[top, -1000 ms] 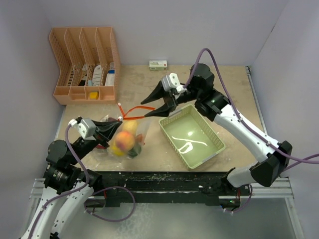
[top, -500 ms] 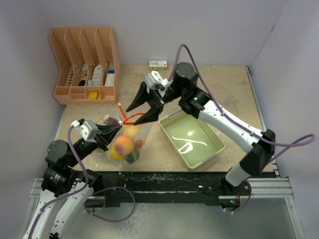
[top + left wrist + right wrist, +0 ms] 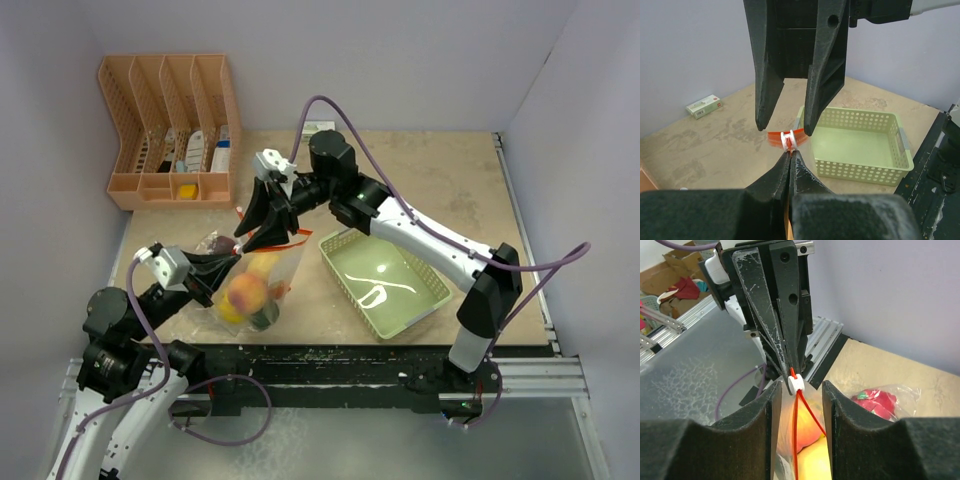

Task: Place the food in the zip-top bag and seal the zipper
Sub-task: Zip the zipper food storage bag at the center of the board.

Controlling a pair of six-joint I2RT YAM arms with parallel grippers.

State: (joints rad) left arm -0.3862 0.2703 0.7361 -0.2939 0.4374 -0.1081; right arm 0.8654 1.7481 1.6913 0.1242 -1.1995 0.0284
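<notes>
table | on it: green tray; orange rack; small box; zip-top bag

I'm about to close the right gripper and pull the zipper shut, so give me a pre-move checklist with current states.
1. Food inside zip-top bag: ok.
2. Left gripper shut on zipper beside the white slider: ok.
3. Right gripper straddling slider: ok, jaws open either side.
4. Slider gripped by right gripper: not ok, not yet closed.
5. Zipper sealed: not ok, strips spread apart below the slider.
6. Slider seated on both tracks: cannot tell.
</notes>
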